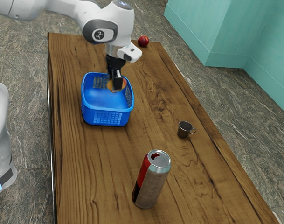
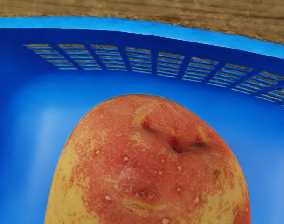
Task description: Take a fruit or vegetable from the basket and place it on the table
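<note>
Nearest, a red and silver can (image 1: 150, 184) stands on the wooden table (image 1: 95, 177). Beyond it, toward the exterior view's right, sits a metal cup (image 1: 183, 130). Farther, a red-yellow fruit (image 2: 146, 163) is in the blue basket (image 1: 107, 116), the gripper (image 1: 116, 84) at it; I cannot tell whether its jaws are spread or pinching it. Farthest, a red apple (image 1: 143, 41) near the table's end.

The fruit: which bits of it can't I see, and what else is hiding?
- Lower part of the fruit: cut off by the wrist view's lower edge.
- Fruit's middle, exterior view: behind the gripper.
- Inside the can, exterior view: hidden by its lid.
- Cup's inside, exterior view: too small and dark.
</note>
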